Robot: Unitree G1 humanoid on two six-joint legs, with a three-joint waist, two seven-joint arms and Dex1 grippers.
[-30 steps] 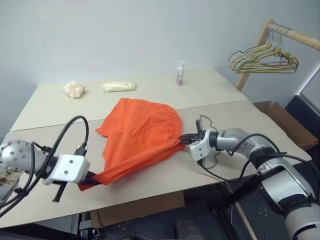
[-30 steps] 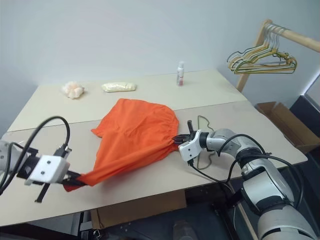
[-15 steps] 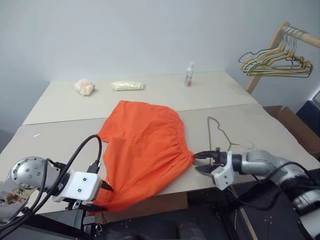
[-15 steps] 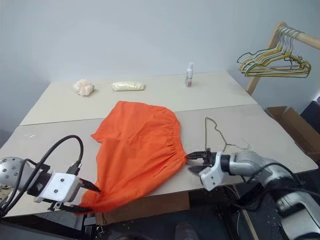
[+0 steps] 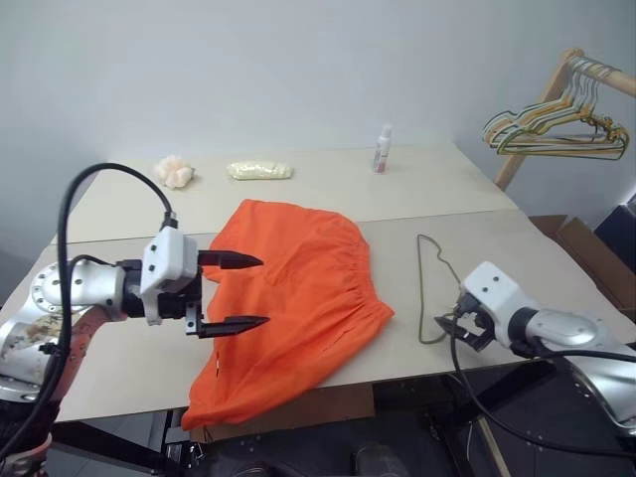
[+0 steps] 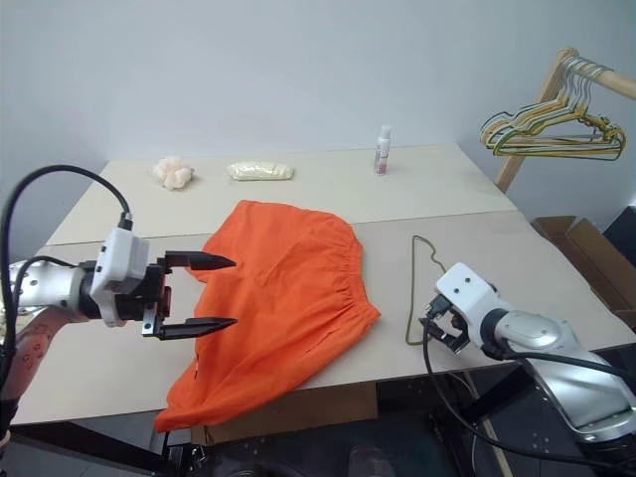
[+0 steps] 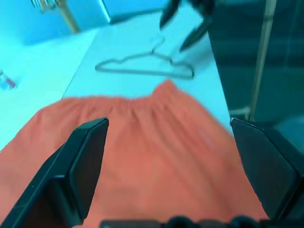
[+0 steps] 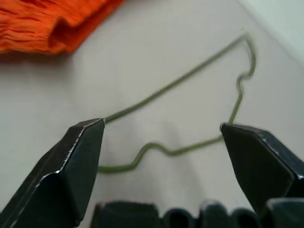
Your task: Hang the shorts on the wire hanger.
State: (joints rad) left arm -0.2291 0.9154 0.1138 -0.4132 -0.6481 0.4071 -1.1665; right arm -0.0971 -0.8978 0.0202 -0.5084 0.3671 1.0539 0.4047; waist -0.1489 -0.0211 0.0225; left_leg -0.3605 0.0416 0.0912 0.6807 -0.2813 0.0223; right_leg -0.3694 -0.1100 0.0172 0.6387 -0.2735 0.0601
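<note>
With both the left gripper (image 5: 238, 292) and right gripper (image 8: 164, 137) spread apart and empty, the shorts (image 5: 298, 298) lie on the tabletop (image 5: 129, 353), the wire hanger (image 5: 429, 288) at their 3 o'clock.

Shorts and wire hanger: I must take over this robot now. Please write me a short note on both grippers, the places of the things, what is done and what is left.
Left gripper: open, holding nothing, above the left part of the shorts.
Right gripper: open, holding nothing, beside the wire hanger.
Shorts: spread flat on the table, one corner hanging over the near edge.
Wire hanger: flat on the table, right of the shorts' waistband, not touching them.
Done: shorts laid out next to the hanger.
Left: pick up the hanger, put the shorts on it.
</note>
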